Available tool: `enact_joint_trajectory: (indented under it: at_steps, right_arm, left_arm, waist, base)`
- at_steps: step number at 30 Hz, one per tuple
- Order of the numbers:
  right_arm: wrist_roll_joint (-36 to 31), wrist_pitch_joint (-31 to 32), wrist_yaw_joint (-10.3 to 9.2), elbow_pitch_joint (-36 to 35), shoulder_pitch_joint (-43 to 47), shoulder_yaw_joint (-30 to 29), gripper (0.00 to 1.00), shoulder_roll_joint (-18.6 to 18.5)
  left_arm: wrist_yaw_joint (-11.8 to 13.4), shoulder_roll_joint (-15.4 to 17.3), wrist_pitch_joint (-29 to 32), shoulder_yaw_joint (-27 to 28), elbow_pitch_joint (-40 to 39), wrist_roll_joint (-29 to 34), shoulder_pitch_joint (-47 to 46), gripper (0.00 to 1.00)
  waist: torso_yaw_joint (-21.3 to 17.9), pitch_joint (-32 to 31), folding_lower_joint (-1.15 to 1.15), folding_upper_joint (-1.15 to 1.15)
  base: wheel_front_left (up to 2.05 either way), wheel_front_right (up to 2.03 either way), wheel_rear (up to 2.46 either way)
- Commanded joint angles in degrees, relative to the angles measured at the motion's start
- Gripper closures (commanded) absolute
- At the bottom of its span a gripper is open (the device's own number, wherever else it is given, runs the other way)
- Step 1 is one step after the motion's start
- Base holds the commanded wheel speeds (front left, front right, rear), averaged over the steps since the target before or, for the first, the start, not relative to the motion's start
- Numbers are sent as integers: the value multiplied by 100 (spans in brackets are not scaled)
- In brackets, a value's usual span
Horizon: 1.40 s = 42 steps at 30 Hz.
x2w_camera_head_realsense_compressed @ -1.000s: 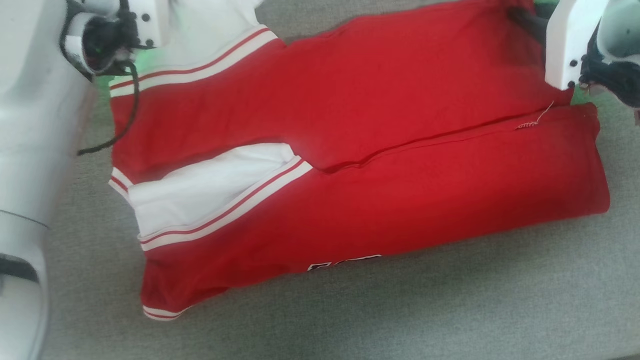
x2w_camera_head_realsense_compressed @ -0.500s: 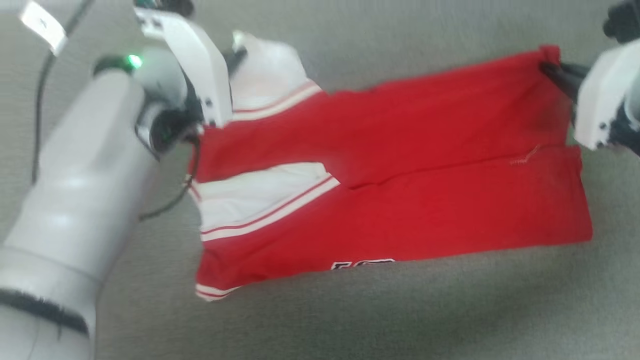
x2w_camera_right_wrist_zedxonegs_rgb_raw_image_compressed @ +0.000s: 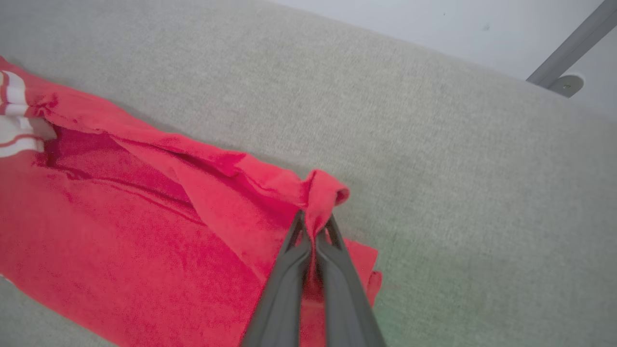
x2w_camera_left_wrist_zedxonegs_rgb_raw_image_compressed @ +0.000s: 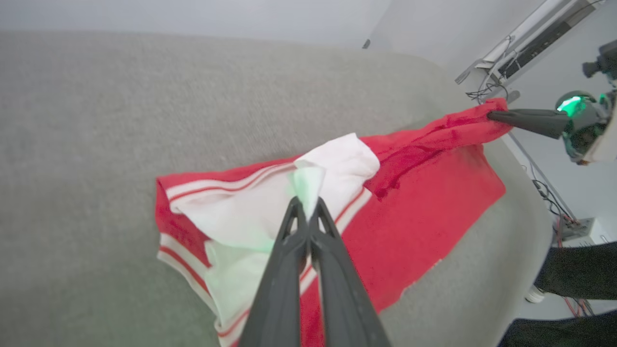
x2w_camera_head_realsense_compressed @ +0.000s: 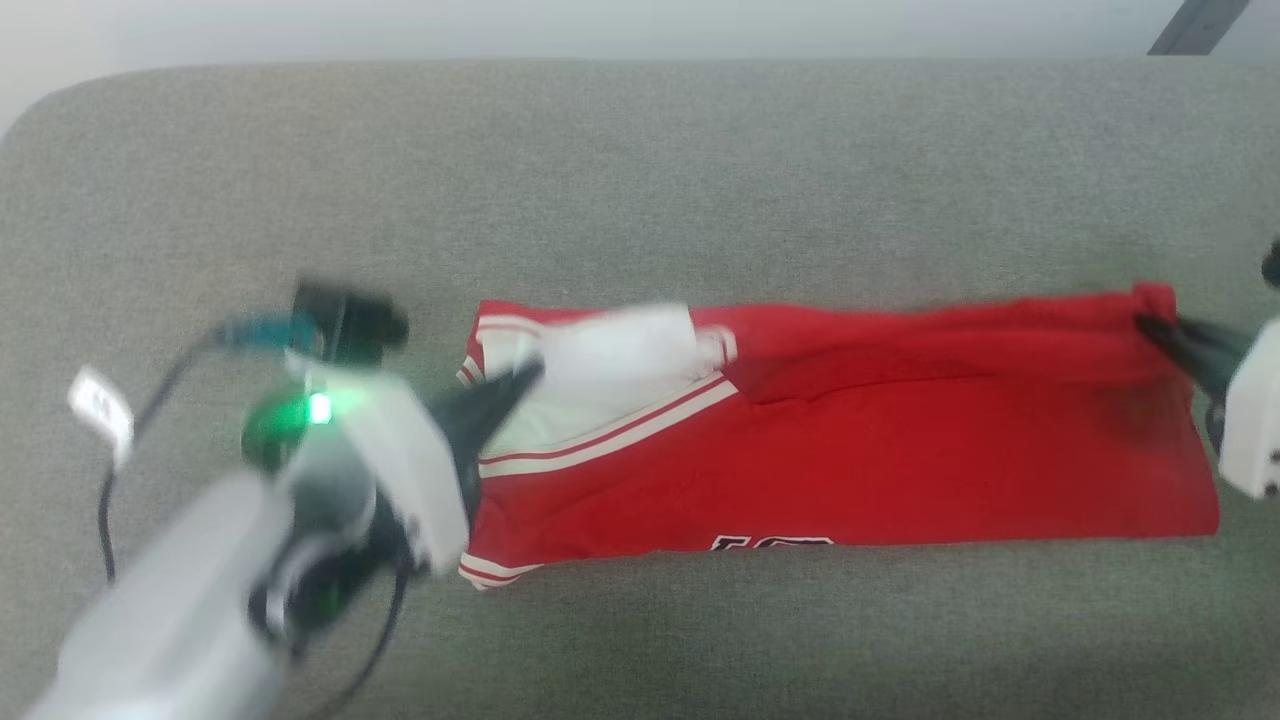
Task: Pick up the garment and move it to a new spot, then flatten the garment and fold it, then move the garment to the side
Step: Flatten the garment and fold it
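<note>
The red garment lies on the grey cushion, its far half lifted and drawn over the near half. A sliver of the dark number peeks out at its front edge. My left gripper is shut on the white sleeve part, fingers pinching a raised fold of it. My right gripper is shut on the red far-right corner, holding it up off the cushion, as its own wrist view shows. From the left wrist I also see that right gripper at the garment's far end.
The grey cushion extends far beyond the garment on all sides, with a rounded left corner. A metal frame leg stands past the cushion's back edge. Cables and a person's dark trousers lie beyond its right end.
The head camera has pulled back and up. Both grippers have carried the garment's far edge toward the near edge, so the open spread has narrowed into a long folded strip.
</note>
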Motion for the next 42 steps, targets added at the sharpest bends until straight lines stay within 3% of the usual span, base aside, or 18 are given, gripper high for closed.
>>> enact_joint_trajectory:
  at_steps: [1, 3, 9, 13, 18, 20, 21, 22, 23, 24, 25, 26, 30, 36, 42]
  right_arm:
    - [-12, -80, -9, -54, 155, -69, 100, -51]
    - [-96, -187, -9, -96, 412, -150, 100, -161]
    - [-140, -489, -9, -152, 1123, -541, 100, -161]
    - [-202, -524, -9, -82, 1398, -763, 100, -6]
    - [-385, -498, -9, 65, 1441, -951, 100, 210]
    - [-700, -462, -10, 155, 1374, -991, 64, 251]
    - [-776, -438, -10, 182, 1363, -1019, 13, 317]
    - [-775, -420, -9, 171, 1374, -1074, 0, 414]
    - [-765, -376, -9, 152, 1400, -1138, 0, 456]
    - [-777, -341, -10, 126, 1428, -1185, 0, 453]
    - [-782, -310, -10, 89, 1457, -1250, 0, 452]
    - [-735, -255, -10, 64, 1500, -1322, 0, 463]
    - [-627, -61, -9, 85, 1632, -1553, 0, 379]
    - [164, 488, -8, 204, 2000, -1941, 0, 387]
    - [494, 817, -9, 607, 2222, -2093, 0, 314]
  left_arm:
    - [109, 115, -66, 40, -247, -62, 275, 100]
    - [266, 256, -129, 34, -657, -96, 689, 100]
    - [393, 492, -339, -15, -1293, -193, 1576, 100]
    - [457, 472, -382, -151, -1178, 25, 1664, 100]
    - [304, 282, -479, -245, -752, 108, 1456, 100]
    - [227, 202, -547, -264, -529, 153, 1377, 100]
    - [197, 174, -581, -271, -430, 179, 1344, 100]
    - [164, 142, -628, -273, -336, 207, 1317, 100]
    - [133, 107, -682, -272, -256, 238, 1286, 90]
    - [114, 99, -744, -279, -198, 312, 1245, 70]
    - [113, 125, -827, -291, -152, 446, 1203, 39]
    - [131, 126, -912, -280, -107, 469, 1206, 0]
    - [201, 45, -1369, -135, -111, 582, 1341, 0]
    - [365, -202, -2049, 10, 20, 648, 1627, 0]
    - [308, -509, -2614, -42, 616, 805, 1743, 0]
  waist:
    - [9, 19, 0, 0]
    - [29, 39, 0, 0]
    - [69, 140, 0, 0]
    - [78, 210, 0, 0]
    - [32, 271, 0, 0]
    - [-3, 288, 0, 0]
    - [-19, 286, 0, 0]
    - [-44, 281, 0, 0]
    - [-58, 273, 0, 0]
    - [-67, 264, 0, 0]
    - [-77, 253, 0, 0]
    - [-87, 235, 0, 0]
    - [-47, 103, 0, 0]
    - [217, -110, 0, 0]
    - [559, -263, 0, 0]
  base:
    - [0, 0, 0]
    - [0, 0, 0]
    - [0, 0, 0]
    - [0, 0, 0]
    - [0, 0, 0]
    - [0, 0, 0]
    - [0, 0, 0]
    - [0, 0, 0]
    - [0, 0, 0]
    - [0, 0, 0]
    - [0, 0, 0]
    - [0, 0, 0]
    - [0, 0, 0]
    - [0, 0, 0]
    - [0, 0, 0]
